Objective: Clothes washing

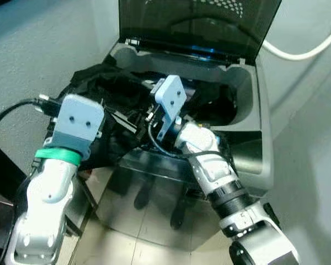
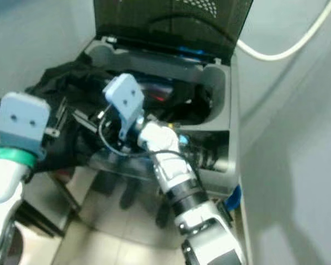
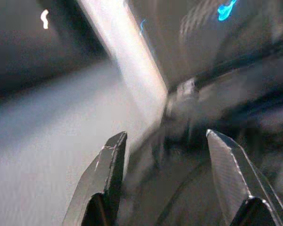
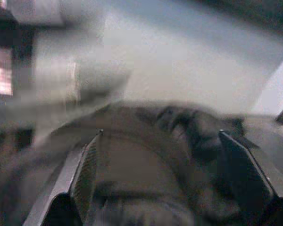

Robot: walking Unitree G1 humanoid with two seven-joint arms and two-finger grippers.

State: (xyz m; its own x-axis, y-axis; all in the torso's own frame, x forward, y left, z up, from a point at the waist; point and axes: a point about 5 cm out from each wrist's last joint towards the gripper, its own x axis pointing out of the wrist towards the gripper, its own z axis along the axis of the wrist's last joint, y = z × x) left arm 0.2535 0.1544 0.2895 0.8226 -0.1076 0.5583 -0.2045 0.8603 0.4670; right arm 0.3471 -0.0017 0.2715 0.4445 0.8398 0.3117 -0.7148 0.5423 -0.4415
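A grey top-loading washing machine (image 1: 255, 105) stands before me with its dark lid (image 1: 198, 22) raised. Black clothes (image 1: 107, 83) are heaped over the machine's left rim and spill into the tub. Both arms reach over the front of the machine into that heap. In the left wrist view, my left gripper (image 3: 164, 137) is open, and dark cloth lies blurred beyond its fingers. My right gripper (image 4: 160, 134) is open wide in the right wrist view, with a fold of dark cloth (image 4: 146, 155) lying between its fingers.
Grey walls close in on the left and right of the machine. A white hose (image 1: 298, 54) runs along the right wall behind the lid. A dark frame (image 1: 0, 165) stands at my lower left. The machine's shiny front panel (image 1: 149, 204) is right below my arms.
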